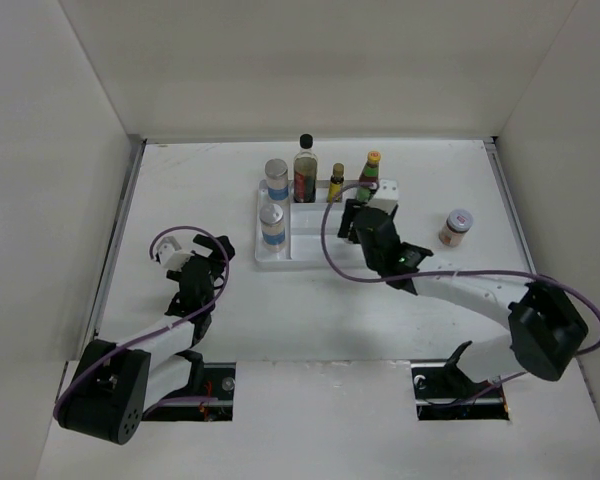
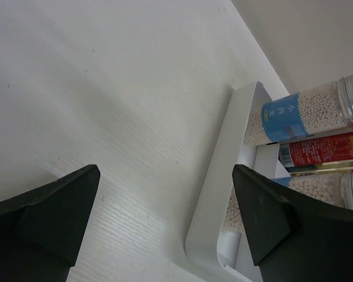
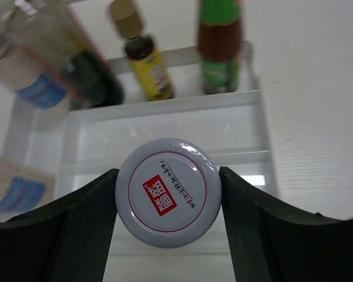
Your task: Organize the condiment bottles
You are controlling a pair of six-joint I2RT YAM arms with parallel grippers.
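Note:
My right gripper [image 3: 168, 172] is shut on a short white-lidded jar [image 3: 167, 191]; both fingers press the sides of its lid above the front compartment of the white tray [image 3: 165, 106]. In the top view this gripper [image 1: 368, 215] covers the jar. At the back of the tray stand a tall black-capped dark bottle [image 1: 305, 170], a small yellow bottle [image 1: 336, 183] and a yellow-capped green-labelled bottle [image 1: 368, 178]. Two grey-lidded blue-labelled jars [image 1: 276, 178] [image 1: 272, 225] fill its left end. Another white-lidded jar [image 1: 457, 228] stands on the table to the right. My left gripper [image 2: 166, 173] is open and holds nothing, left of the tray [image 2: 223, 164].
White walls enclose the table at the back and on both sides. The tray [image 1: 310, 245] lies in the back middle. A purple cable loops over each arm. In the left wrist view the nearer blue-labelled jar [image 2: 306, 114] shows just past the tray's rim.

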